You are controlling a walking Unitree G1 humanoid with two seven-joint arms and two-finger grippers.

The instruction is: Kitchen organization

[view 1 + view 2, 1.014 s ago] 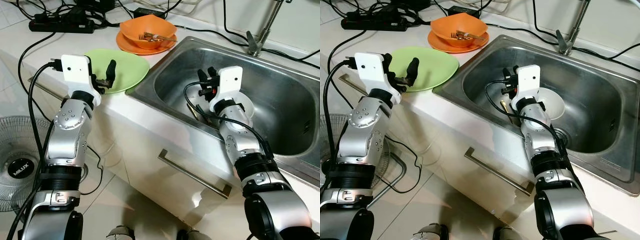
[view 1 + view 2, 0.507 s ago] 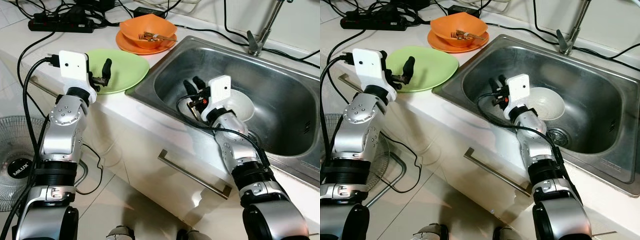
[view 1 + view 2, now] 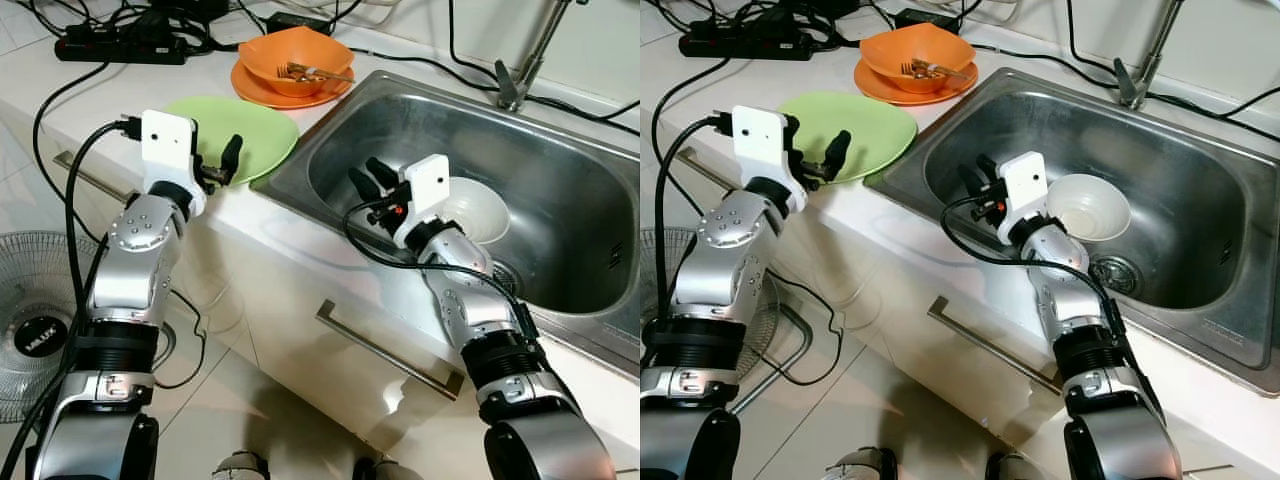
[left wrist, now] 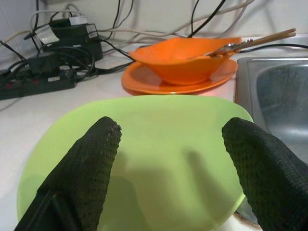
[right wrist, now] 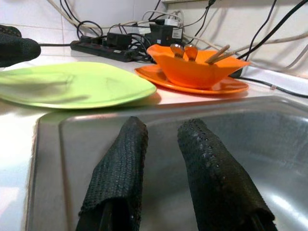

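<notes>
- Green plate [image 3: 250,135] lies on the worktop [image 3: 60,100] just beside the sink [image 3: 560,130], at its 9 o'clock.
- Left pincer [image 3: 218,168], fingers spread wide, hovers over the plate's near rim.
- Right pincer [image 3: 368,178], fingers slightly apart and empty, hangs above the sink; white bowl [image 3: 478,208] at its 3 o'clock.

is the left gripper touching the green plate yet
Cannot tell. In the left wrist view the left gripper is open, straddling the green plate, but no view plainly shows contact or a gap.
</notes>
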